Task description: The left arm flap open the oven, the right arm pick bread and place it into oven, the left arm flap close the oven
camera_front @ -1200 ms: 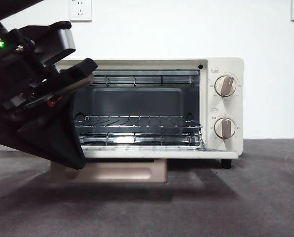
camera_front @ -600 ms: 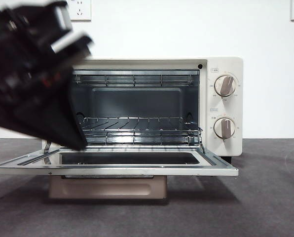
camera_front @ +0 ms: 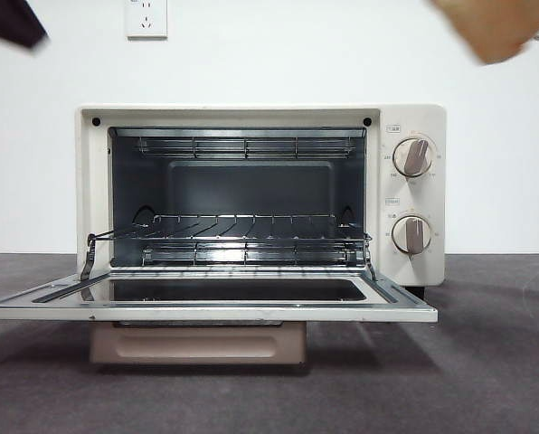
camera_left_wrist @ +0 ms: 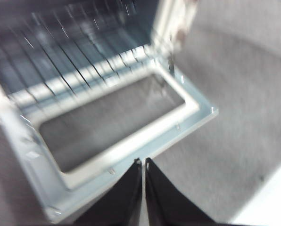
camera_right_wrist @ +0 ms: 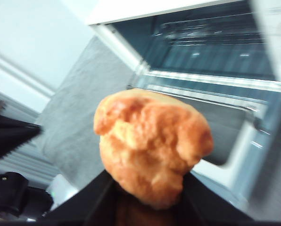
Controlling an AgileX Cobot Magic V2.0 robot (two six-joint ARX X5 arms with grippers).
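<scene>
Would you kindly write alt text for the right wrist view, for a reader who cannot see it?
The right gripper holds a lumpy golden-orange bread between its black jaws, above the grey table. Behind it stands the cream-white oven, its door folded down flat and wire racks visible inside.

A dark grey table (camera_front: 486, 380) carries 1 oven (camera_front: 414, 122), door open.

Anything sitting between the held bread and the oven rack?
Nothing: in the right wrist view, only the lowered door lies between the bread in the right gripper and the rack.
</scene>
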